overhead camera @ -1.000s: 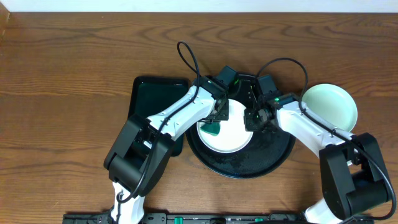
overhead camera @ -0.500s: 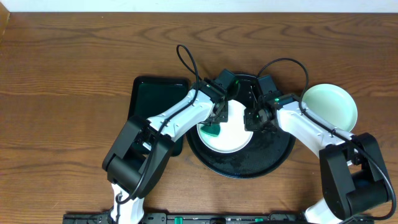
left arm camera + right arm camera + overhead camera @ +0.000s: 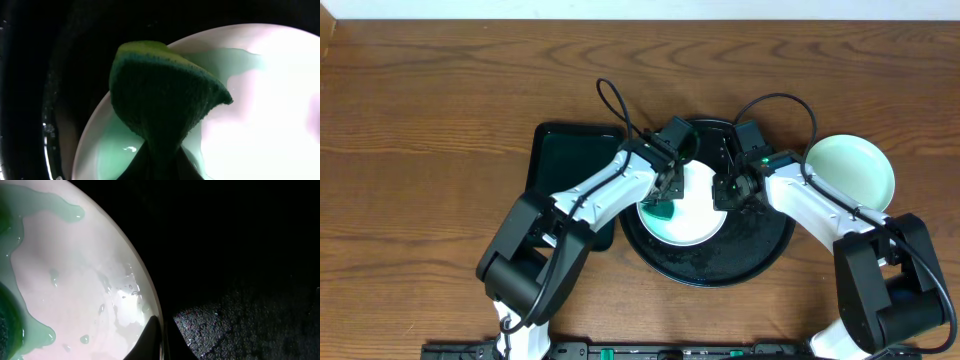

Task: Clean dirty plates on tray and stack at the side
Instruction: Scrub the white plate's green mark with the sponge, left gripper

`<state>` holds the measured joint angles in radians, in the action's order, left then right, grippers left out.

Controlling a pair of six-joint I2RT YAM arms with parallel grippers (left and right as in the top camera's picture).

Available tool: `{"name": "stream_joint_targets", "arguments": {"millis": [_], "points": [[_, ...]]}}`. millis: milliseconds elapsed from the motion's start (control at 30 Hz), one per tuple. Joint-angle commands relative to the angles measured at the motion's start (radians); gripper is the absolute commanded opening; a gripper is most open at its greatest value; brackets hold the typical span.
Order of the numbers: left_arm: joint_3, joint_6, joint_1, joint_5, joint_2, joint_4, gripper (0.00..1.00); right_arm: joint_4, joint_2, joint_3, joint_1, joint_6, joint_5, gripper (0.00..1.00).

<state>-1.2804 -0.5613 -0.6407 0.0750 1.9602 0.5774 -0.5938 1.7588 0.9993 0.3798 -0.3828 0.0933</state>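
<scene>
A white plate (image 3: 695, 212) lies on the round black tray (image 3: 760, 250), wet with pale green liquid (image 3: 30, 205). My left gripper (image 3: 666, 190) is shut on a dark green sponge (image 3: 663, 209) that presses on the plate's left part. In the left wrist view the sponge (image 3: 165, 95) hangs folded from the gripper (image 3: 162, 167) over the plate (image 3: 260, 100). My right gripper (image 3: 727, 190) is shut on the plate's right rim. In the right wrist view its fingertips (image 3: 150, 335) pinch the plate's edge (image 3: 155, 305). A mint-green plate (image 3: 850, 172) sits on the table to the right of the tray.
A rectangular dark green tray (image 3: 565, 160) lies left of the black tray, partly under my left arm. The black tray's floor (image 3: 240, 255) is wet and speckled. Bare wooden table (image 3: 420, 150) surrounds everything.
My left wrist has lowered slightly, with the sponge still on the plate's left part. The right arm and the plate have stayed still.
</scene>
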Motion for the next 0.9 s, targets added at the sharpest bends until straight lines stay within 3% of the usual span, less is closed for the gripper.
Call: {"name": "stream_joint_targets", "arguments": {"millis": [0,200,467,700,867], "points": [[0.069,-0.008,-0.007,0.195,0.056,0.023,0.07,0.003,0.009,-0.015,0.008,-0.006,0.028,0.01],[0.069,-0.009,-0.007,0.389,0.056,-0.052,0.08,0.004,0.009,-0.015,0.008,-0.006,0.028,0.01],[0.056,-0.014,-0.006,0.524,0.051,-0.087,0.07,0.004,0.009,-0.015,0.008,-0.006,0.028,0.01],[0.024,-0.009,-0.003,0.5,-0.049,-0.09,0.08,0.007,0.009,-0.015,0.008,-0.006,0.028,0.01],[0.023,-0.008,0.0,0.339,-0.175,-0.089,0.07,0.007,0.009,-0.015,0.008,-0.006,0.028,0.01]]}}
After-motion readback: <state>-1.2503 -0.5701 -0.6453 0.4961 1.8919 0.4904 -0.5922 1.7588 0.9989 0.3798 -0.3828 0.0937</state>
